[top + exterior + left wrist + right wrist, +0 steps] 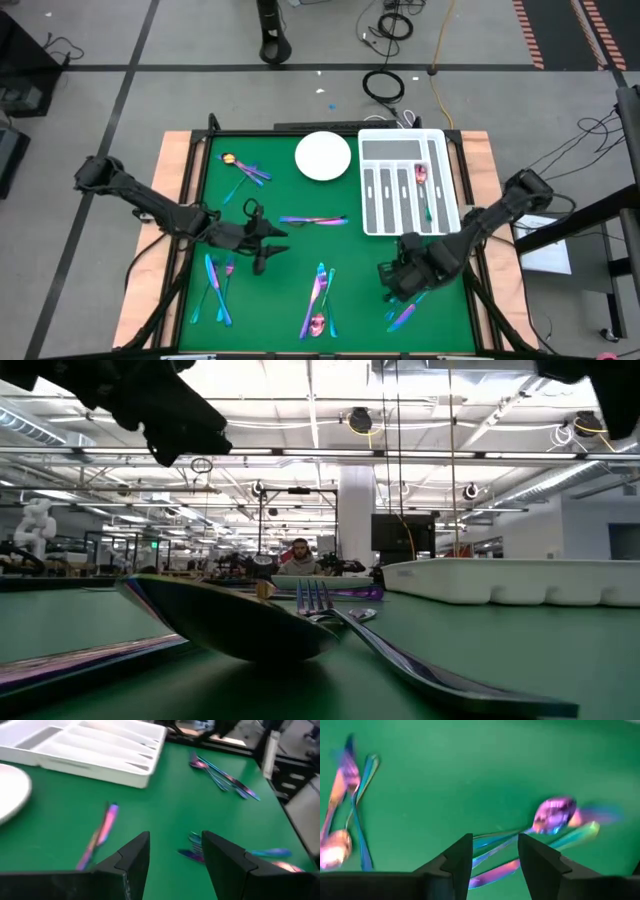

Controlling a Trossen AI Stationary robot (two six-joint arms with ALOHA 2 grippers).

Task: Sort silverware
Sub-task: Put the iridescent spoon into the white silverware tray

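Iridescent silverware lies flat on the green table in several groups: far left (245, 170), centre (313, 220), near left (218, 285), near middle (318, 300) and near right (402, 315). A pink spoon (422, 175) lies in a slot of the white tray (385, 150). My left gripper (268, 252) is open above bare mat between the centre and near-left groups (175, 855). My right gripper (392, 290) is open above the near-right group (495, 852), where a spoon (552, 815) and slim handles (495, 845) lie beyond its fingertips.
A white round plate (323, 156) sits at the far middle, left of the tray. Wooden borders (180, 170) frame the mat. In the low view a spoon (240, 625) and a fork (320, 600) lie close to the camera. A person (298, 555) sits far behind the table.
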